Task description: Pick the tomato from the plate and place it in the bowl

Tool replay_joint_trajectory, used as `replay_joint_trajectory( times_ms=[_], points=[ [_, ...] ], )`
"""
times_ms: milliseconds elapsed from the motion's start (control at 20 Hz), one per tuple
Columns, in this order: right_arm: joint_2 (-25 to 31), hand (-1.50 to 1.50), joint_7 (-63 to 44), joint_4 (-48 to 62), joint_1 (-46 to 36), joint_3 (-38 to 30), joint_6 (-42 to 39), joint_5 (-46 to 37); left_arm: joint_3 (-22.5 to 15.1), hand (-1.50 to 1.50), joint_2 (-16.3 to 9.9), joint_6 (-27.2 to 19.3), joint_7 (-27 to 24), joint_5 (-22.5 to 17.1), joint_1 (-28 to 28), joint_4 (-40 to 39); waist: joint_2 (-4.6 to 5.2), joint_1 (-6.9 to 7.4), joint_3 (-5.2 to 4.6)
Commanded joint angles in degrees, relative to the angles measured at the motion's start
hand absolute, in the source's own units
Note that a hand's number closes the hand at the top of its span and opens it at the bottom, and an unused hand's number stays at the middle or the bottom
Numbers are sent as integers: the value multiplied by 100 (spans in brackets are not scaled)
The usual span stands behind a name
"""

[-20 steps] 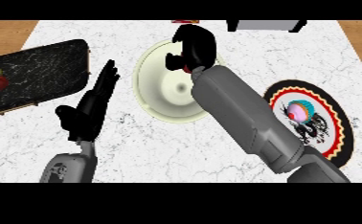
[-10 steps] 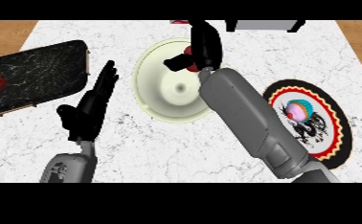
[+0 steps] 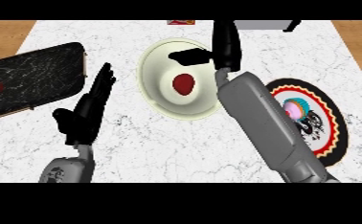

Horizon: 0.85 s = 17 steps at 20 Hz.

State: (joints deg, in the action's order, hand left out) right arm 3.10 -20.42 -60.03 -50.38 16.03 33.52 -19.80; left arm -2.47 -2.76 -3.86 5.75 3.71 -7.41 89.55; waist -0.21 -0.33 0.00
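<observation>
1. Tomato [image 3: 184, 84] lies inside the cream bowl [image 3: 157, 65]; placement looks done.
2. Right hand [image 3: 220, 50] over the bowl's far rim, fingers straight, holding nothing.
3. Left hand [image 3: 88, 106] rests open, fingers up, left of the bowl.
4. Patterned plate [image 3: 332, 117] sits right.

two grey forearms [image 3: 265, 122], black robot hand [image 3: 88, 108] on each

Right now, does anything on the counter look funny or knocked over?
Nothing stands out. The red tomato lies inside the cream round bowl, which sits upright on the white marble counter. The patterned round plate lies flat. The right hand is open above the bowl; the left hand rests open.
</observation>
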Motion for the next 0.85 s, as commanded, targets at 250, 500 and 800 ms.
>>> replay_joint_trajectory(
  times_ms=[250,500,800],
  points=[
    [412,-150,228,-1920,1435,-416,-940,814,228,0,-42,83,-104,-148,-222,-252,13,5,0],
    [626,-150,194,-2994,2224,-525,-1406,1009,205,0,-131,234,-79,-168,-35,-29,13,17,0],
    [593,-150,338,-3357,2856,-588,-1865,933,-93,0,157,-10,-138,147,109,-56,19,32,-1]
  ],
)
